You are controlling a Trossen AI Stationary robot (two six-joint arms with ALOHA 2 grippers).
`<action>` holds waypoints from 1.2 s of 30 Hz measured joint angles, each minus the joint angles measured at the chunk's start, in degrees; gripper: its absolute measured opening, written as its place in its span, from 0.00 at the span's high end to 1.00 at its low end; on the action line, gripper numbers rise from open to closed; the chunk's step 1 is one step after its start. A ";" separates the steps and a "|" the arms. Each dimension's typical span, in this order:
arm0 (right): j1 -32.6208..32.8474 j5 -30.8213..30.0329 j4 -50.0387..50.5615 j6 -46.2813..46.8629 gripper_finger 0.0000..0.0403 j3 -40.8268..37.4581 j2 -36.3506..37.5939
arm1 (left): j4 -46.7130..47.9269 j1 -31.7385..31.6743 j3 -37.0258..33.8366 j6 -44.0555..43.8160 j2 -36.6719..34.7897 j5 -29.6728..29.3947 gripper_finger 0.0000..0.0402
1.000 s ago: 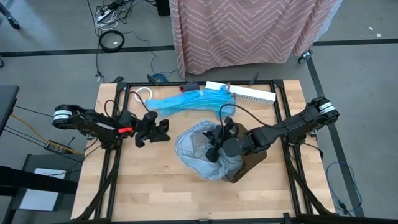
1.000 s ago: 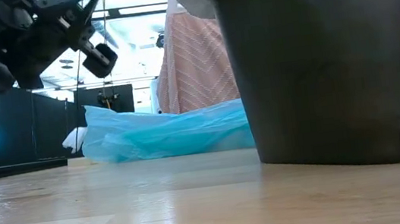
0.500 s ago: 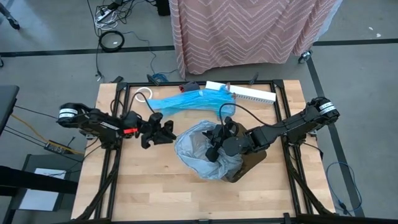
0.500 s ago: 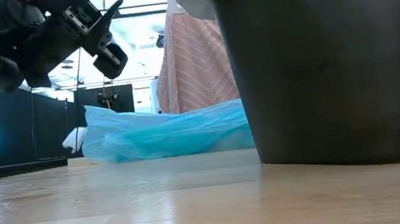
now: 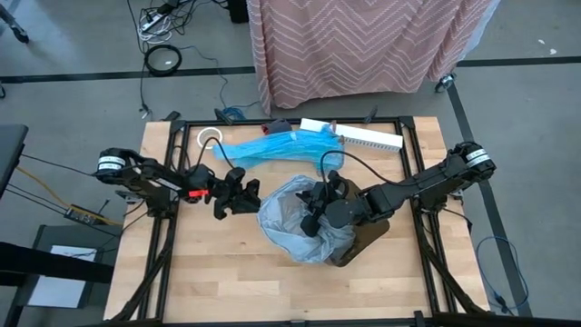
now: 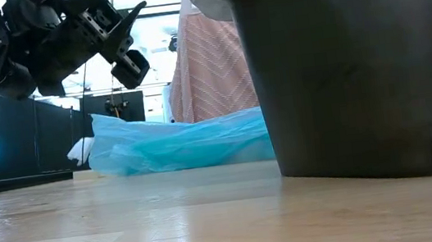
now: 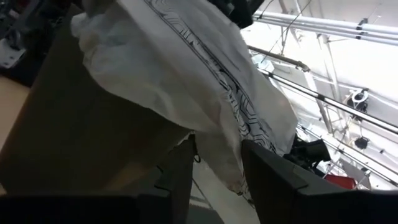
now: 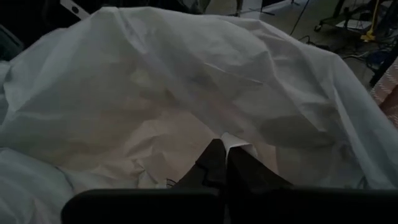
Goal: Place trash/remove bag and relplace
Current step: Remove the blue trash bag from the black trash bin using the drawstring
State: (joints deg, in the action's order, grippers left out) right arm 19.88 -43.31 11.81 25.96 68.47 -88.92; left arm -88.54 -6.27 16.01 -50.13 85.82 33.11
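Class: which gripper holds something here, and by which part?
The right gripper, jaws shut, pinches the grey bag at its gathered top edge. The left gripper, jaws open beside the bag, holds nothing.

The bag (image 5: 295,222), a thin grey translucent liner, lay crumpled and wrinkled over the mouth of the dark bin (image 5: 363,238) near the middle of my desk (image 5: 227,282), one fold pinched in my right gripper (image 8: 222,163).

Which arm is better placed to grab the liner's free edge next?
Left. Its gripper has open jaws right at the grey liner's loose edge over the bin, while the right gripper is already shut on the liner's far side.
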 joint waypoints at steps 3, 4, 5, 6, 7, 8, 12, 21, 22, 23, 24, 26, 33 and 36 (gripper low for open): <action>-0.01 0.00 0.06 0.04 1.00 0.00 0.00 | -1.41 1.45 0.07 0.00 0.11 0.21 0.65; 0.01 0.00 0.11 0.07 1.00 0.00 0.00 | -1.36 2.05 0.29 0.21 0.11 0.33 0.66; -0.01 0.00 0.11 0.07 1.00 0.02 0.00 | -1.37 2.68 0.45 0.46 0.11 0.54 0.68; -0.01 0.02 0.18 0.08 1.00 0.02 0.00 | -1.39 3.28 0.50 0.68 0.11 0.65 0.69; 0.02 0.01 0.25 0.09 1.00 0.03 0.02 | -1.20 3.78 0.64 1.21 0.11 0.75 0.71; 0.02 -0.01 0.26 0.09 1.00 0.04 0.02 | -0.59 4.23 0.90 1.81 0.11 0.73 0.74; 0.02 0.00 0.26 0.09 1.00 0.04 0.02 | 0.45 5.03 1.55 2.35 0.10 0.50 0.85; 0.36 0.19 -3.18 -0.88 1.00 -0.07 -0.09 | 1.78 3.65 1.64 -1.47 0.09 -1.67 0.99; 0.55 0.18 -4.39 -1.60 1.00 -0.07 -0.09 | 1.49 3.31 1.65 -2.33 0.09 -2.57 0.99; 0.76 0.17 -5.62 -2.40 1.00 -0.07 -0.09 | 0.90 3.07 1.64 -3.23 0.09 -3.58 0.99; 1.04 0.17 -6.97 -3.24 1.00 -0.07 -0.09 | 0.01 2.88 1.64 -4.33 0.09 -4.35 0.99; 1.65 0.16 -9.16 -4.96 1.00 -0.07 -0.09 | -1.06 2.63 1.96 -5.80 0.07 -5.27 0.99; 4.20 0.04 -18.09 -13.79 1.00 -0.07 -0.09 | -1.37 2.53 5.98 -9.11 0.00 -5.67 1.00; 5.38 0.02 -20.94 -17.14 1.00 -0.07 -0.04 | -1.40 2.52 8.22 -10.49 0.00 -5.64 1.00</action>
State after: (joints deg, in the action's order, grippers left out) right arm 25.26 -43.29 -9.13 8.82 68.40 -88.97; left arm -89.95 -3.76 24.23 -60.62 85.82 27.46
